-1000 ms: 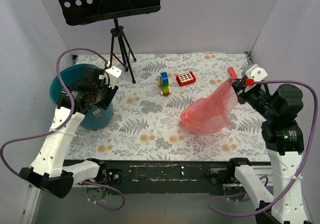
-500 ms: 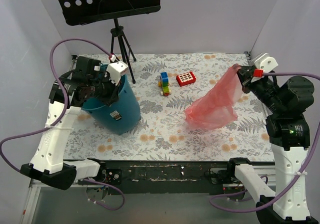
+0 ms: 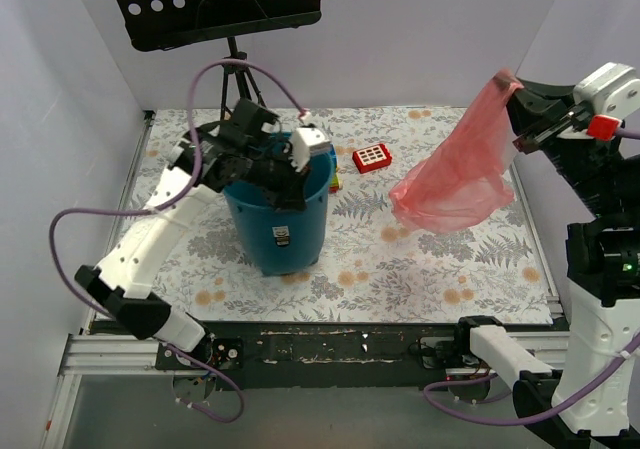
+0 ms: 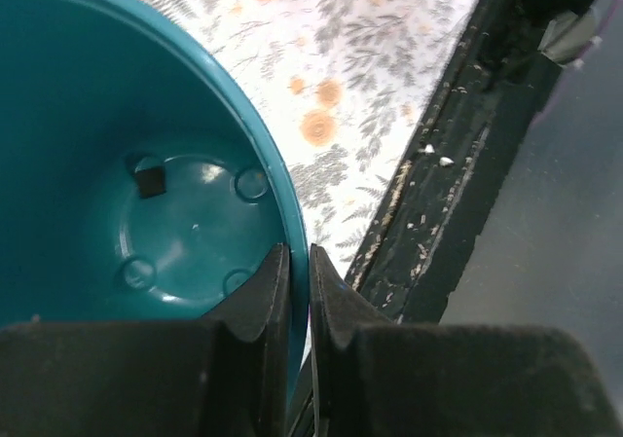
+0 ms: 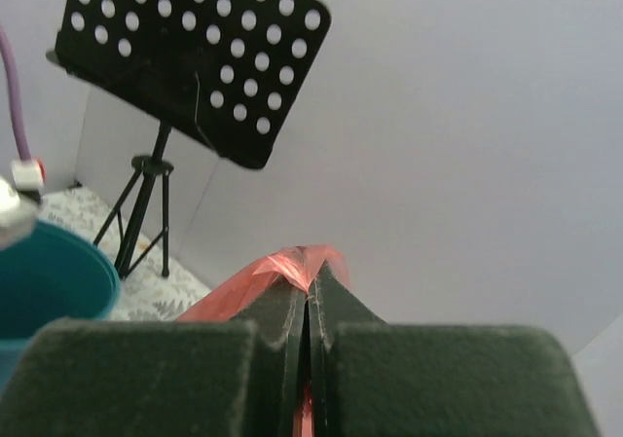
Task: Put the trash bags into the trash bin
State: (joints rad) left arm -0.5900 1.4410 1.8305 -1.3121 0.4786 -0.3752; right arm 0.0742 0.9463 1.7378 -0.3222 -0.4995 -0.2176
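Observation:
The teal trash bin (image 3: 280,224) stands upright left of the table's middle. My left gripper (image 3: 303,172) is shut on its near rim, right of centre. In the left wrist view the two fingers pinch the bin's wall at the left gripper (image 4: 299,254), one inside and one outside, and the bin's bare bottom (image 4: 185,228) shows. The pink-red trash bag (image 3: 455,174) hangs in the air at the right, its lower end just above the table. My right gripper (image 3: 515,99) is shut on its top corner. In the right wrist view, film (image 5: 292,262) bunches out past the right gripper (image 5: 310,283).
A black music stand (image 3: 215,4) on a tripod (image 3: 240,79) stands at the back left. A small red box with white squares (image 3: 371,157) lies behind the middle. Coloured blocks (image 3: 335,181) peek out beside the bin. The black front rail (image 3: 350,339) borders the patterned table.
My left gripper has shut on the bin's rim and carried the bin from the far left toward the middle. My right gripper has raised the bag up off the table.

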